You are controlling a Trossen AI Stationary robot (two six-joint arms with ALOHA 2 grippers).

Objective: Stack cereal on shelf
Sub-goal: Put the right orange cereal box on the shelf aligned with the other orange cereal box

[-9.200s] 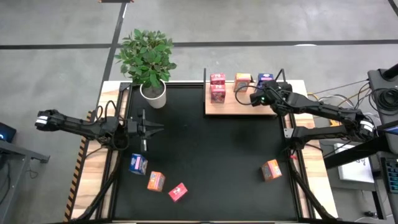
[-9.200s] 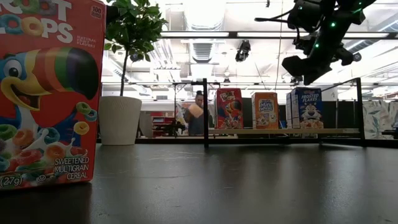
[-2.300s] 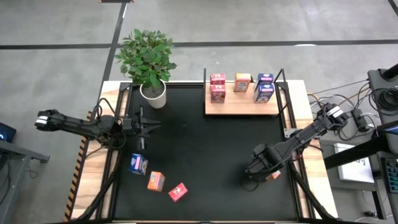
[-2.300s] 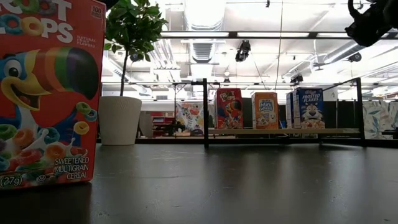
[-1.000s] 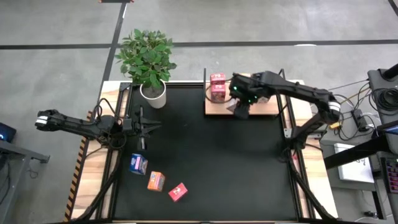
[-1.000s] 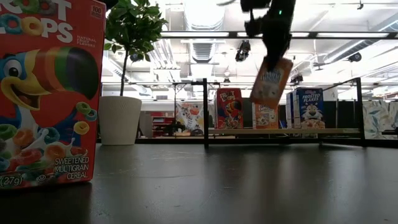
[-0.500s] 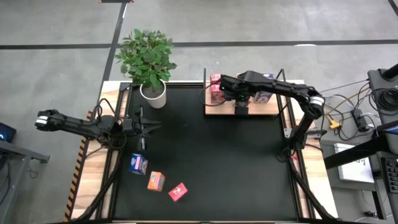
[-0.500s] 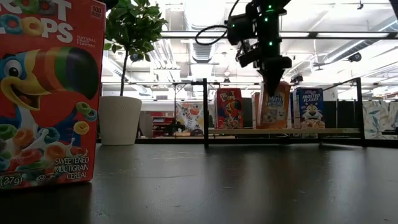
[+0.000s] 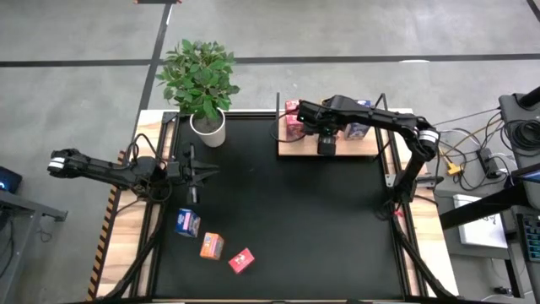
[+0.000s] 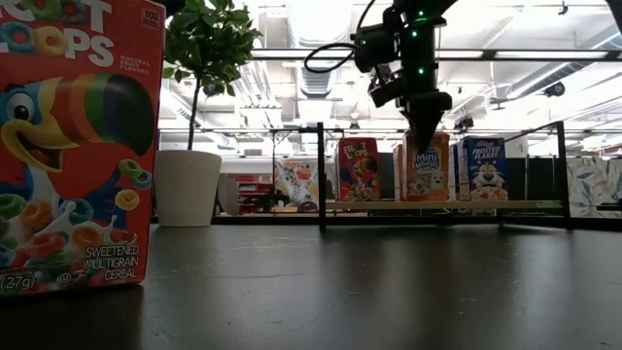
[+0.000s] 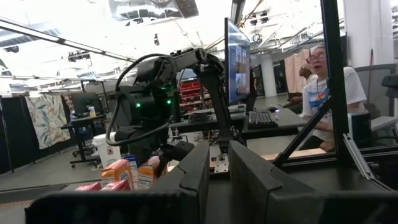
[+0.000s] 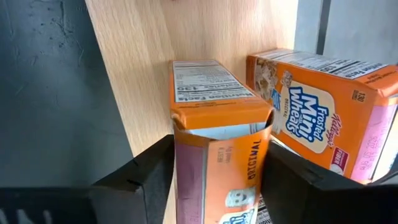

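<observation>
In the high view the right gripper (image 9: 326, 145) is over the front edge of the shelf (image 9: 297, 149), in the upper middle of the frame. In the right wrist view its fingers (image 12: 138, 175) stand on both sides of an orange cereal box (image 12: 217, 137) that is upright on the light wood board. The fingers are very close to the box sides, but I cannot tell if they press it or are already a little apart from it. A second orange box (image 12: 323, 99) stands just beside the first one. In the low view the gripper (image 10: 425, 123) comes down from above onto the top of the orange box (image 10: 427, 167), which rests on the shelf board between a red box (image 10: 358, 169) and a blue box (image 10: 483, 167).

The left gripper (image 9: 202, 175) waits over the bench (image 9: 287, 228) at the left middle of the high view, with its fingers (image 11: 252, 177) open and holding nothing.

Three more boxes lie on the bench in the lower left of the high view: a blue one (image 9: 187, 224), an orange one (image 9: 211, 246) and a red one (image 9: 241, 260). A plant in a white pot (image 9: 207, 125) stands at the upper left corner of the bench. The left wrist view also shows a person (image 11: 326, 87) sitting far behind the bench.
</observation>
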